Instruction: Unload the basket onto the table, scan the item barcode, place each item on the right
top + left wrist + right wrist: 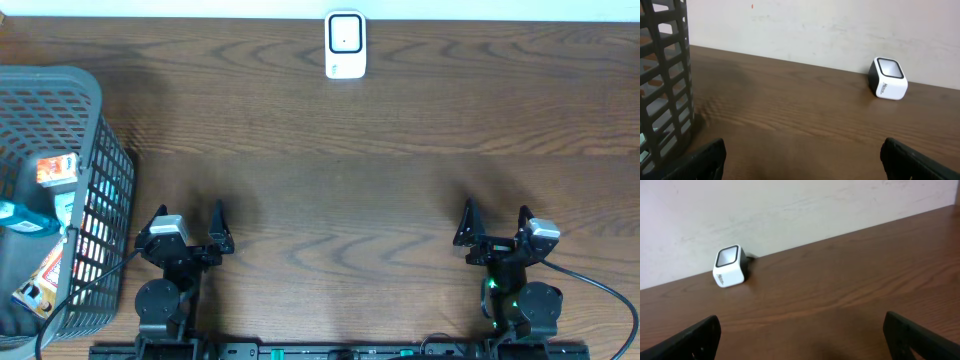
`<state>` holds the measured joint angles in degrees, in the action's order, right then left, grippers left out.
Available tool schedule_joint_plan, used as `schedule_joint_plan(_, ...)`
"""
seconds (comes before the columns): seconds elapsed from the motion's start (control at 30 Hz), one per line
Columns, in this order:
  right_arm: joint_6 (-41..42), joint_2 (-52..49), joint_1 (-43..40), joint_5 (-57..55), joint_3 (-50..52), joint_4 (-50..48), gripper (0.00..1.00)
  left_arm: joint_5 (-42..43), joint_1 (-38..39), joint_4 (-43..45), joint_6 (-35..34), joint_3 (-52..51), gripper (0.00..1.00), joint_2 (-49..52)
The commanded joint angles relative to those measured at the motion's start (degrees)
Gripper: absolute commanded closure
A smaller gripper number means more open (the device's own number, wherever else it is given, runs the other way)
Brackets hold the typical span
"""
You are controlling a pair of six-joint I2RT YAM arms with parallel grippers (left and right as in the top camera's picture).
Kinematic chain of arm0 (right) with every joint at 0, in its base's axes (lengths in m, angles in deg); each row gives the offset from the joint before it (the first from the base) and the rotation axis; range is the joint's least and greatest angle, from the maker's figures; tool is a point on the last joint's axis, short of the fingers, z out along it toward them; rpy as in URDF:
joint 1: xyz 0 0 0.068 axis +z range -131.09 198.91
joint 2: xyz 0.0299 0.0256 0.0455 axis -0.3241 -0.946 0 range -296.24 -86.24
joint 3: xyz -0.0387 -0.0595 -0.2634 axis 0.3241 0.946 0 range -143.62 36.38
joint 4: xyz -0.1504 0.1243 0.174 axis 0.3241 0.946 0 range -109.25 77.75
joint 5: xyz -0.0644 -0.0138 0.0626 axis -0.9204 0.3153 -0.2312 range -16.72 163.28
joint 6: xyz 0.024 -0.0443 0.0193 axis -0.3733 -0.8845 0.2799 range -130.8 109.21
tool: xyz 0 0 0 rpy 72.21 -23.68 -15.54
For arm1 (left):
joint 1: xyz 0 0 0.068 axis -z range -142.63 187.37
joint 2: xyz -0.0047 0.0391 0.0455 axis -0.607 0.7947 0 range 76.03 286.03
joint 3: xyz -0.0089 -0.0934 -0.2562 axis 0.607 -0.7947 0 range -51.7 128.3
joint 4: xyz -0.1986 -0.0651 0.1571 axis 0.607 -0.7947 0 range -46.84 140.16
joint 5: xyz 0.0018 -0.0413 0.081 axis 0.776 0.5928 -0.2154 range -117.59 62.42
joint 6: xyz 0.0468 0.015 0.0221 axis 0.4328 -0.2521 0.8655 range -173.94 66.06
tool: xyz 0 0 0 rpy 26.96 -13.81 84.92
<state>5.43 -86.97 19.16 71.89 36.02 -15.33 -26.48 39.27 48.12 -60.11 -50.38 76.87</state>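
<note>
L fingers (pixel 218 220), R fingers (pixel 467 220) open, empty. Basket (pixel 98 115) beside L; risk: snagging mesh, tipping it on reach-in.

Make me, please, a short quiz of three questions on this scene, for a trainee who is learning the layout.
1. True or false: the white cube-shaped barcode scanner stands at the far edge of the dark wooden table.
2. Where are the packaged items? A: in the grey plastic mesh basket. B: on the bare table. C: on top of the scanner.
3. Fill in: the left gripper and the right gripper are both ___ and hold nothing.
Key: 1 true; 2 A; 3 open.
</note>
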Motion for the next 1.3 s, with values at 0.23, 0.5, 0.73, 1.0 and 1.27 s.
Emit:
schedule_joint_plan(0.23,-0.66,0.33,0.17,-0.63,0.04,0.20,0.01,-1.79,-0.37,-2.01,-0.28,-1.09,0.03,-0.55)
schedule_joint_plan(0.5,-0.66,0.33,0.17,-0.63,0.04,0.17,0.01,-7.69,-0.42,-0.22,4.68,-1.09,0.03,-0.55)
schedule_joint_plan(0.73,-0.66,0.33,0.17,-0.63,0.04,0.20,0.01,-7.67,-0.42,-1.42,4.68,-1.09,0.03,-0.55)
schedule_joint_plan(1.0,-0.66,0.33,0.17,-0.63,0.04,0.17,0.01,-7.82,-0.42,-1.31,4.68,-1.09,0.03,-0.55)
schedule_joint_plan(1.27,-0.66,0.33,0.17,-0.63,0.04,0.17,0.01,-3.72,-0.42,-0.15,4.63,-1.07,0.03,-0.55)
